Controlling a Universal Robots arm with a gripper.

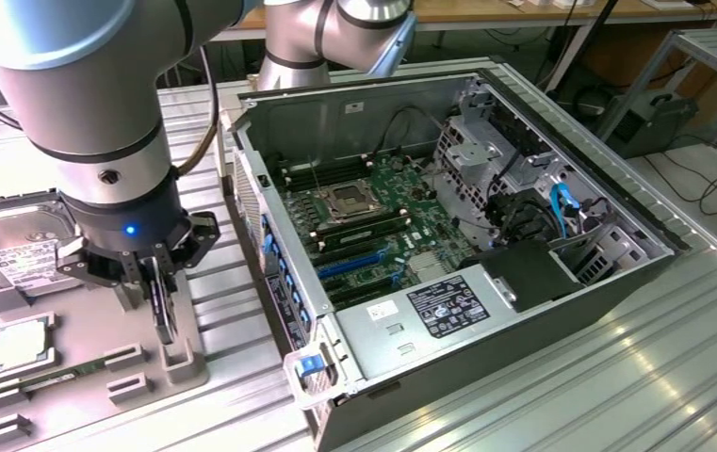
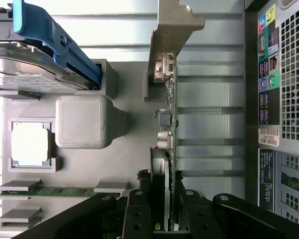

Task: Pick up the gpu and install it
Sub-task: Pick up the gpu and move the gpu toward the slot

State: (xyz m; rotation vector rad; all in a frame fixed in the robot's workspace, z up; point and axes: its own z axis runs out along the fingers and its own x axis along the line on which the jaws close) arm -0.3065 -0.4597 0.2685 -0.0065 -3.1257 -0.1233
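The gripper point(image 1: 161, 282) points straight down, clamping the gpu point(image 1: 165, 320).

Thin black gpu point(image 1: 165, 315) with silvery end bracket stands on edge at lower left, pinched by the end effector point(image 1: 158, 279).

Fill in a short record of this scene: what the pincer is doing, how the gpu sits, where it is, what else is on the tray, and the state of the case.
pincer: shut on the gpu
gpu pose: upright on its edge, metal bracket at the end away from the pincer
place: over the grey tray, to the exterior view's left of the case
also on tray: hard drive, chip, memory stick
case: side open, board showing
install: not yet done
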